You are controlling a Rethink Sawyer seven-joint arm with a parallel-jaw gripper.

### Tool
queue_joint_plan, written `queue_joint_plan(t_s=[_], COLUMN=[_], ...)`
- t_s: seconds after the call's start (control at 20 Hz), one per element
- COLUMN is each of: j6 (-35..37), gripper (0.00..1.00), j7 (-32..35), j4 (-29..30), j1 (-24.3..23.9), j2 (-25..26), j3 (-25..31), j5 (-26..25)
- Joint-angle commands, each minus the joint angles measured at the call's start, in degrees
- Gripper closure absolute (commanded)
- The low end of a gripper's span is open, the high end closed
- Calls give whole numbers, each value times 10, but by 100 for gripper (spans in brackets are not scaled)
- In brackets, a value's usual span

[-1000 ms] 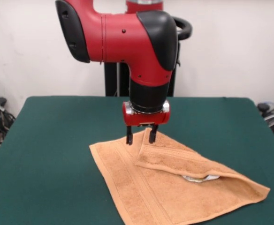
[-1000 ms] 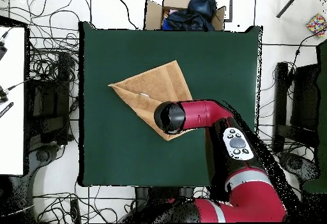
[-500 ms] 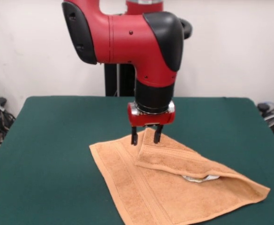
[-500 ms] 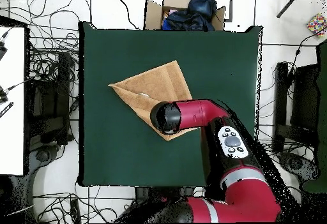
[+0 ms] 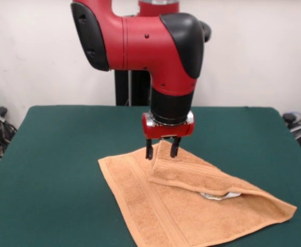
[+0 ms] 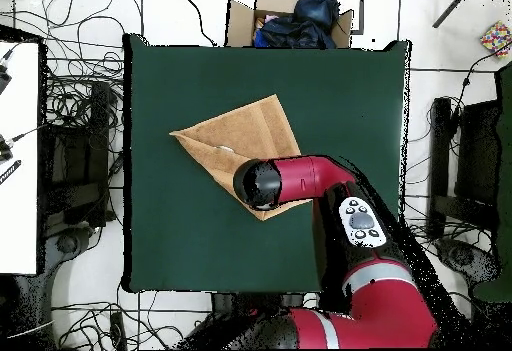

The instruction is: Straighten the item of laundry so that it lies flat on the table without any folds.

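Filling most of your overhead view, the green table [image 6: 330, 97] is the biggest thing, with the red and black arm [image 6: 315, 177] reaching in from 6 o'clock. Its wrist covers the washcloth's [image 6: 240, 132] 5 o'clock corner.

You have the washcloth a little toward 10 o'clock of the table's centre. From above its visible outline is a folded wedge whose long axis runs from 9 o'clock to about 4 o'clock, with the sharpest tip pointing at 9 o'clock. A border band runs parallel to its 3 o'clock edge.

In the front view the washcloth [image 5: 191, 206] has one corner folded back over itself, and that flap's peak points to 12 o'clock. Under the flap's lower edge a small white tag [image 5: 220, 196] peeks out; you cannot read any writing on it.

Your gripper [image 5: 161, 150] hangs straight down at the flap's peak. The two black fingers [image 5: 149, 150] stand apart, one on either side of the raised corner, and they have not closed on the cloth.
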Motion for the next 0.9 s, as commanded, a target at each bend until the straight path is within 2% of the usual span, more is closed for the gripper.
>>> queue_joint_plan(t_s=[0.05,0.9], j6=[51,66], gripper=[0,0], j7=[-47,-61], j4=[-21,-45], j1=[-9,-14], j2=[29,40], j3=[45,51], j5=[-10,-11])
